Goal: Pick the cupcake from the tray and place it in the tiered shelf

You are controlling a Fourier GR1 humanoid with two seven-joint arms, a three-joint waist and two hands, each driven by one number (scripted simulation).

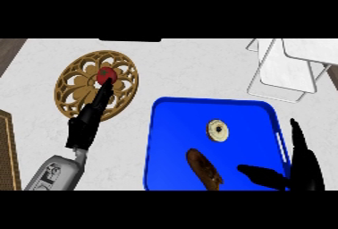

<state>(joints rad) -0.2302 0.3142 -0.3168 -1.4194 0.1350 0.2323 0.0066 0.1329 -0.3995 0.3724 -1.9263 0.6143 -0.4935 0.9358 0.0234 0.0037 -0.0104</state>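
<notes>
The worktop (165, 76) under me is pale, marbled white, with a dark strip of something at its far edge, left of the middle, and a woven tan edge along its left side. Toward the far right corner stands the white tiered shelf (285, 71), its flat panels stacked and tilted, with thin white frame bars showing. A bright blue tray (171, 147) with a raised rim sits at the near right part of the worktop. On it, about mid-tray toward the right, lies the cupcake (218, 130), seen from above as a small pale round with a darker centre. Nearer to me on the tray, left of centre, lies a brown elongated piece of food (203, 168), running to the tray's near edge. My right hand (300, 165) shows at the tray's near right corner, fingers straight and pointing away from me along the right rim, thumb stretched leftward over the blue; it holds nothing and is apart from the cupcake. On the far left part of the worktop lies a round golden trivet (76, 87) with a cut-out pattern, and a small red fruit (107, 76) rests on it. My left hand (89, 120) reaches over the trivet with fingers extended, their tips at the fruit; whether they touch it I cannot tell.
</notes>
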